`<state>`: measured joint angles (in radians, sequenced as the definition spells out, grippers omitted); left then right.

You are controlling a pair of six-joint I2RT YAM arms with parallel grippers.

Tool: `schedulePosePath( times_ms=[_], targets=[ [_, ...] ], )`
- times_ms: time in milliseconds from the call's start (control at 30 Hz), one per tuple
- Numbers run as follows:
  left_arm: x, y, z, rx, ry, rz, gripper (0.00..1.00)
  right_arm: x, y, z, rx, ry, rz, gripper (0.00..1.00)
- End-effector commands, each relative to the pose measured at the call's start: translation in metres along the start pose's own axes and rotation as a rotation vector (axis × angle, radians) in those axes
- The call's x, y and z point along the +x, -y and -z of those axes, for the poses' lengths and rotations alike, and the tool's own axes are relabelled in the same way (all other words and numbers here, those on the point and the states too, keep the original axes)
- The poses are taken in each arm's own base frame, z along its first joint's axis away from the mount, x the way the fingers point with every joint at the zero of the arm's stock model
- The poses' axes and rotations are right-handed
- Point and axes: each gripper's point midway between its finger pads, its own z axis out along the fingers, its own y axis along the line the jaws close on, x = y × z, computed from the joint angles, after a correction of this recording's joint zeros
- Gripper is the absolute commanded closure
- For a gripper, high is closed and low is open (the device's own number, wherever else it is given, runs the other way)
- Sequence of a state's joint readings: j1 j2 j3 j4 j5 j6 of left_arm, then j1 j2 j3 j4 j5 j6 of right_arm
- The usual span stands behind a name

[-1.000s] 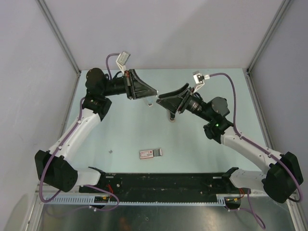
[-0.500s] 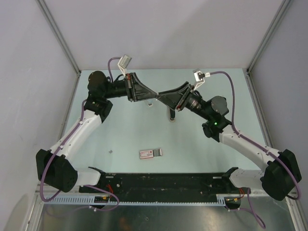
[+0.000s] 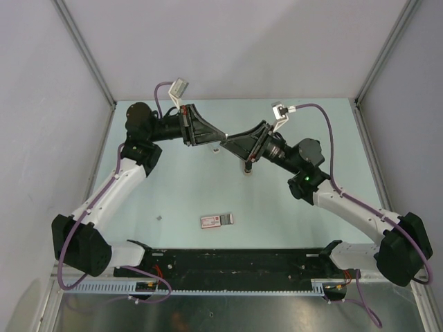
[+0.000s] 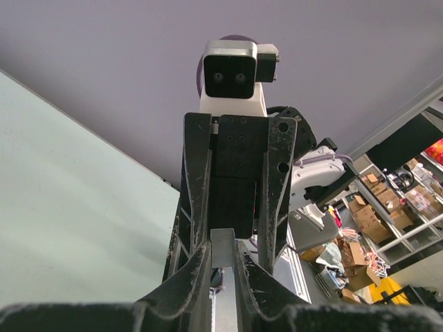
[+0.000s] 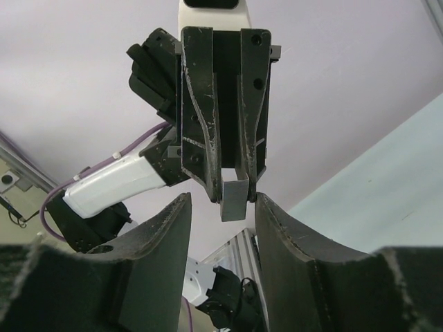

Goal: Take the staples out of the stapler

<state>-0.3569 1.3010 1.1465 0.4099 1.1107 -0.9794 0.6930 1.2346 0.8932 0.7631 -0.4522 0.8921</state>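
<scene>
So in the last second the right gripper has slid in toward the left gripper. There was hardly any gap between them, and now they're basically nose to nose up in the air over the far side of the table.

The left one is pinched narrow on a little grey metal strip. My guess is that's the staples, but it's too small to swear to. The right one's jaws are spread fairly wide, sitting either side of the strip without touching it. Looks to me like a handoff is about to happen and it just hasn't closed yet.

The staple box hasn't budged. It's lying flat on the near part of the table, between the two arm bases, well away from both grippers. There's also the stapler, a thin dark bar under the right arm. If that strip really is the staples, the unloading is mostly done.
</scene>
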Motion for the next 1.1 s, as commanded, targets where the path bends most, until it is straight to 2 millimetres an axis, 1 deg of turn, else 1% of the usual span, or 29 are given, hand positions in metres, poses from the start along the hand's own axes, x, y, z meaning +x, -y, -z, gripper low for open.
schedulePosePath(
  times_ms=[0, 133, 467, 700, 833, 1000, 1067],
  targets=[
    [-0.008, 0.022, 0.004, 0.034, 0.019, -0.067, 0.77, -0.009, -0.018, -0.006, -0.047, 0.012, 0.039, 0.53],
    [-0.008, 0.022, 0.004, 0.034, 0.02, -0.069, 0.77, -0.01, -0.02, -0.005, -0.045, 0.014, 0.049, 0.54],
    [-0.007, 0.021, 0.004, 0.032, 0.02, -0.072, 0.77, -0.013, -0.021, -0.001, -0.028, 0.03, 0.062, 0.67],
    [-0.001, 0.024, 0.006, 0.044, 0.003, -0.098, 0.77, -0.023, -0.018, 0.005, -0.006, 0.058, 0.064, 0.69],
    [0.004, 0.027, 0.007, 0.059, -0.016, -0.122, 0.77, -0.027, -0.018, 0.006, -0.006, 0.069, 0.06, 0.74],
    [0.007, 0.029, 0.007, 0.065, -0.024, -0.125, 0.76, -0.024, -0.018, 0.005, -0.01, 0.062, 0.053, 0.82],
    [0.007, 0.029, 0.007, 0.067, -0.025, -0.126, 0.76, -0.023, -0.019, 0.004, -0.018, 0.06, 0.053, 0.83]
  ],
)
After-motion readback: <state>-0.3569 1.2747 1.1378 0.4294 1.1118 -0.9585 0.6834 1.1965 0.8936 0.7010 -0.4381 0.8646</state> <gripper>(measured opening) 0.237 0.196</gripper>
